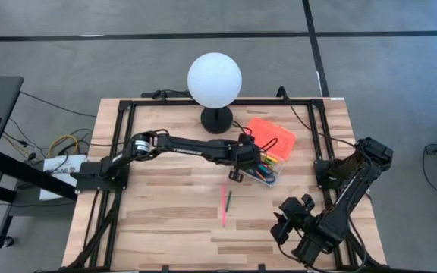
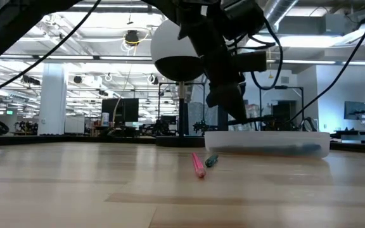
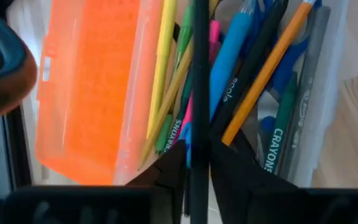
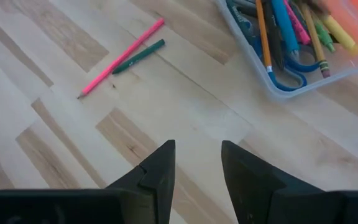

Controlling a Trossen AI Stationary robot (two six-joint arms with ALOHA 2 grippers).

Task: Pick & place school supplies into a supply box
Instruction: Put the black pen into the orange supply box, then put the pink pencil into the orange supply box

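Nearest the table's front edge, the right claw [image 1: 288, 221] waits with its fingers apart, holding nothing. Beyond it, on bare wood, a pink pencil [image 1: 224, 207] and green pen [image 1: 228, 199] lie side by side. Farther back, the left claw [image 1: 243, 171] hangs over the clear box [image 1: 276, 180], fingers narrowly parted around a black pen [image 3: 200, 93], seemingly still touching it. Behind lies the orange lid [image 1: 274, 134].

Two arms worked at the surface [image 1: 165, 220]. One supply box [image 1: 270, 173] and one globe lamp [image 1: 215, 79] stood there; one pink pencil [image 1: 223, 207] and one green pen [image 1: 229, 199] lay loose.
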